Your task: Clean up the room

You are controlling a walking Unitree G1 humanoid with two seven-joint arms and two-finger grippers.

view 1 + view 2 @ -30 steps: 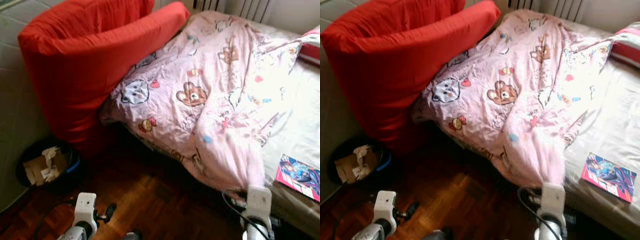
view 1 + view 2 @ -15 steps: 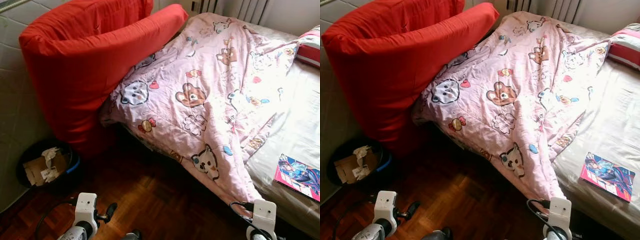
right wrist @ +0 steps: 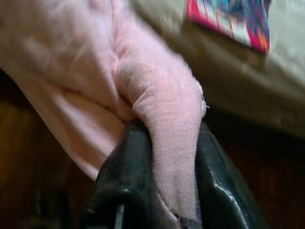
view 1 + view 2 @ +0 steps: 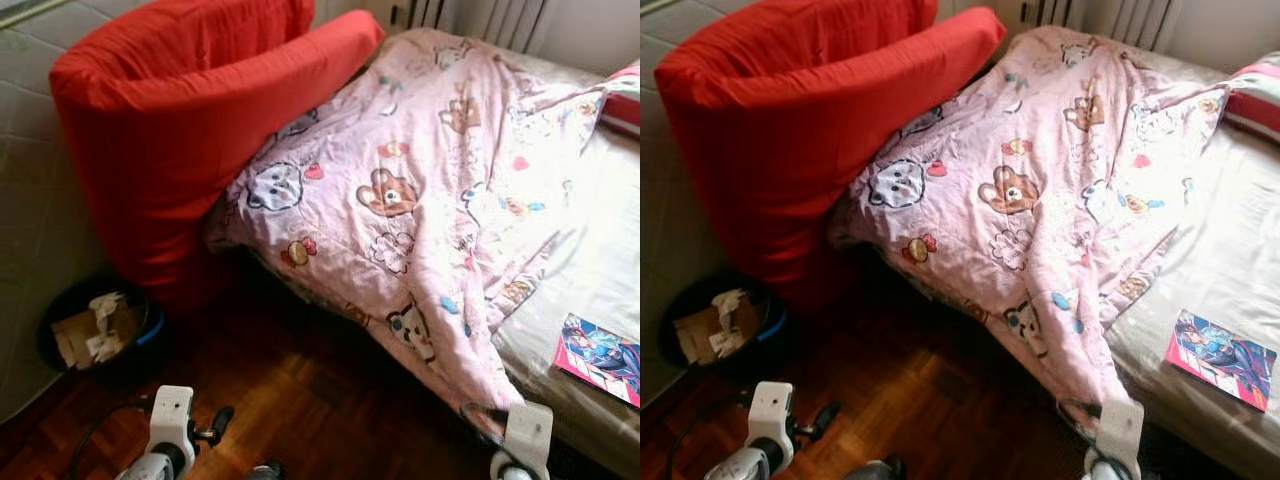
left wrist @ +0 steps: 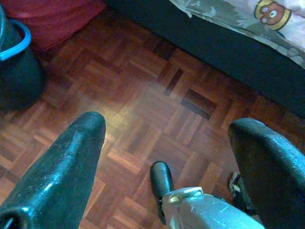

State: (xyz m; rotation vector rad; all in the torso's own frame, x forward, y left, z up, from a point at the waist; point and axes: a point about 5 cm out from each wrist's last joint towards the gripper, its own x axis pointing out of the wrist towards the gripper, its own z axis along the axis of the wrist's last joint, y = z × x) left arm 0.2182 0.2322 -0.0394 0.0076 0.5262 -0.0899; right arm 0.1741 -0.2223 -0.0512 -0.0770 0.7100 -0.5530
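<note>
From the left eye view, you see the pink quilt [image 4: 420, 200] spread across the bed [image 4: 600, 250], its lower corner drooping over the edge toward the parquet floor [image 4: 300, 400]. A big red cushion [image 4: 170, 130] leans against the wall, with a dark bin [image 4: 95, 335] of paper scraps below it and a magazine [image 4: 600, 355] on the sheet.

The left wrist view shows your left pincer [image 5: 167, 157] spread wide above the floor, gripping nothing.

In the right wrist view, your right pincer [image 3: 174, 176] is closed on a fold of the pink quilt just beside the bed's edge.
</note>
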